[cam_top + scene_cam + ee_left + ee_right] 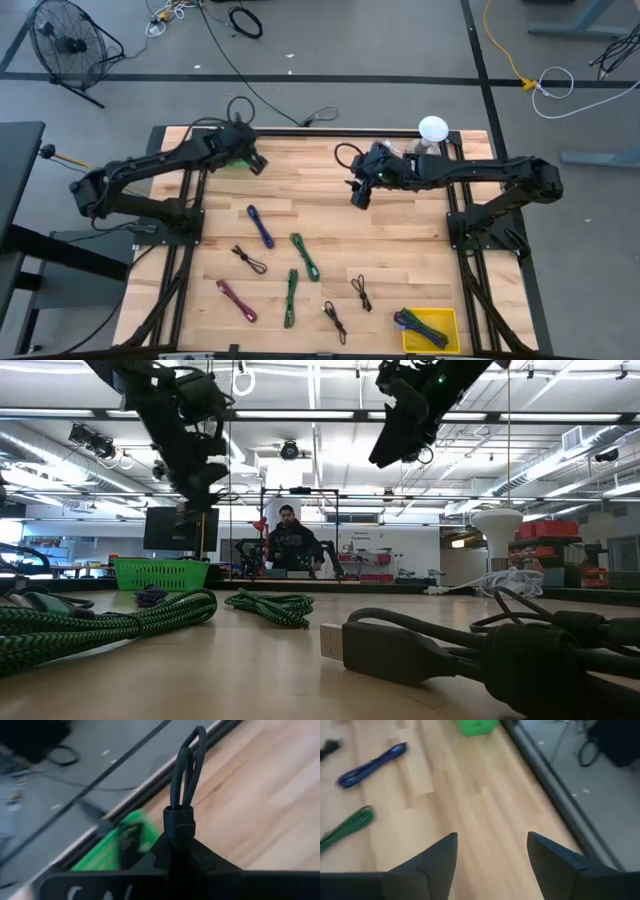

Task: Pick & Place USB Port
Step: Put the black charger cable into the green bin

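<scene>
We see the left gripper (180, 845) clamped on a black cable (186, 770) above the green bin (236, 160); the right gripper (492, 855) hangs partly open, empty.

Cables (300, 270) on table (400, 240), bin (432, 328) beside

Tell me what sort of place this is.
Likely a robotics lab or workshop: a wooden table strewn with bundled USB cables, open ceiling pipes with strip lights, and a person at a workstation behind it.
</scene>
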